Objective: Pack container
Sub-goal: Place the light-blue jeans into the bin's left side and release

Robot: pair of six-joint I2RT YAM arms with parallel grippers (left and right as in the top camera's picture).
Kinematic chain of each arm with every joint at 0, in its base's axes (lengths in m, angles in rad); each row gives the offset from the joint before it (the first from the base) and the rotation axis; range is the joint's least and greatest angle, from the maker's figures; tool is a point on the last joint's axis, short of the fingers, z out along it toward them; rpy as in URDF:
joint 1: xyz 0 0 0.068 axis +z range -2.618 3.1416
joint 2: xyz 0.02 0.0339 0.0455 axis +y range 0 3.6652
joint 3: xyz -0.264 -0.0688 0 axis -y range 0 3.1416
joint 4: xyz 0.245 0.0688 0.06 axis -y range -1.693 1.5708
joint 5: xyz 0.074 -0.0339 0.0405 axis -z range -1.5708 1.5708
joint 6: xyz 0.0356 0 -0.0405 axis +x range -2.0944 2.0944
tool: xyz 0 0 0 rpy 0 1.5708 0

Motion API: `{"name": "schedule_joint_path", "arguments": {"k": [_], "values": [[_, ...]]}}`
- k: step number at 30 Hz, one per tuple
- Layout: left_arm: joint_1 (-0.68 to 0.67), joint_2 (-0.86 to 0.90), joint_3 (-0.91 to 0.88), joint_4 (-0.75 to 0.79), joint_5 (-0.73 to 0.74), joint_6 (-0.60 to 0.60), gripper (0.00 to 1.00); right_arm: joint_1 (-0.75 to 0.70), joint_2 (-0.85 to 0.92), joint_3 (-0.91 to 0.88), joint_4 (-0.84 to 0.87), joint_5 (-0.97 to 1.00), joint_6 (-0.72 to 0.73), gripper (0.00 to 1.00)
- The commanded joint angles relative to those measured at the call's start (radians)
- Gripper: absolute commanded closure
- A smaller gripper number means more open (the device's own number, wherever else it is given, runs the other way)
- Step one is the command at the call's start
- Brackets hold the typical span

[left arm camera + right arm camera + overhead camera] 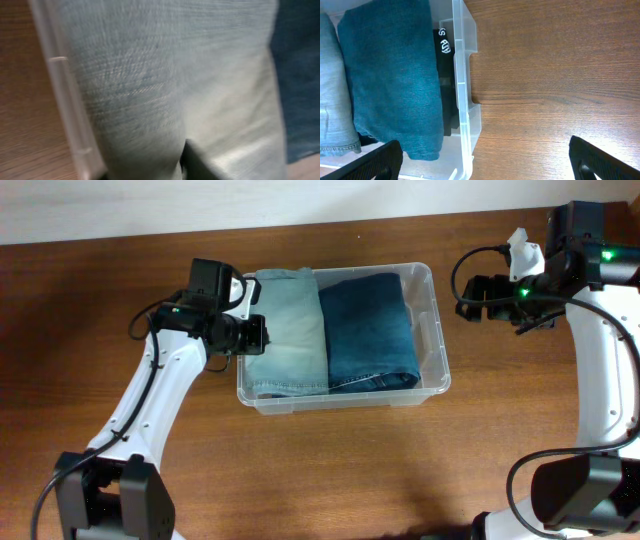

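The clear container [437, 340] stands mid-table. Folded light blue jeans [288, 330] fill its left half and folded dark blue jeans [368, 330] its right half. My left gripper [256, 336] is at the container's left rim, pressed into the light jeans. In the left wrist view a bulge of that light denim [165, 90] sits between the fingers [145, 172], beside the container wall [60, 100]. My right gripper [478, 295] hovers right of the container, wide open and empty [485, 167], above the bare table.
A black item with a white logo [445, 65] lies under the dark jeans against the container's right wall. Bare wooden table [555, 75] surrounds the container. A pale wall runs along the table's far edge [300, 200].
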Motion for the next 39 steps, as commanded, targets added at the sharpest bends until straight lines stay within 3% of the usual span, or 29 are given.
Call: {"name": "schedule_joint_path", "arguments": {"k": [1, 3, 7, 11, 13, 14, 17, 20, 33, 39], "values": [[0.005, 0.002, 0.017, 0.0, -0.04, 0.013, 0.42, 0.002, -0.006, -0.005, -0.001, 0.009, -0.004, 0.02], [0.005, 0.002, 0.018, 0.004, -0.04, 0.013, 0.26, 0.002, -0.006, -0.005, -0.001, 0.01, -0.003, 0.01], [0.005, -0.003, 0.056, 0.005, -0.04, 0.018, 0.19, 0.002, -0.006, -0.005, -0.001, 0.01, -0.004, 0.02], [0.005, -0.011, 0.155, 0.024, -0.043, 0.023, 0.19, 0.002, -0.006, -0.005, -0.001, 0.009, -0.003, 0.02], [0.005, -0.011, 0.205, 0.058, -0.061, 0.024, 0.23, 0.002, -0.006, -0.005, -0.001, 0.009, -0.003, 0.02], [0.005, -0.011, 0.221, 0.085, -0.071, 0.024, 0.3, 0.002, -0.006, -0.005, -0.001, 0.009, -0.003, 0.02], [0.0, -0.008, 0.233, 0.214, -0.077, 0.024, 0.66, 0.002, -0.006, -0.005, -0.001, 0.009, -0.003, 0.01], [-0.014, 0.022, 0.233, 0.278, -0.077, 0.024, 0.86, 0.002, -0.006, -0.005, -0.001, 0.009, -0.003, 0.01], [-0.075, 0.336, 0.232, 0.188, -0.063, 0.024, 0.88, 0.002, -0.006, -0.005, -0.002, 0.009, -0.003, 0.02], [-0.064, 0.326, 0.256, 0.142, -0.067, 0.024, 0.86, 0.002, -0.006, -0.005, -0.001, 0.009, -0.003, 0.02]]}}
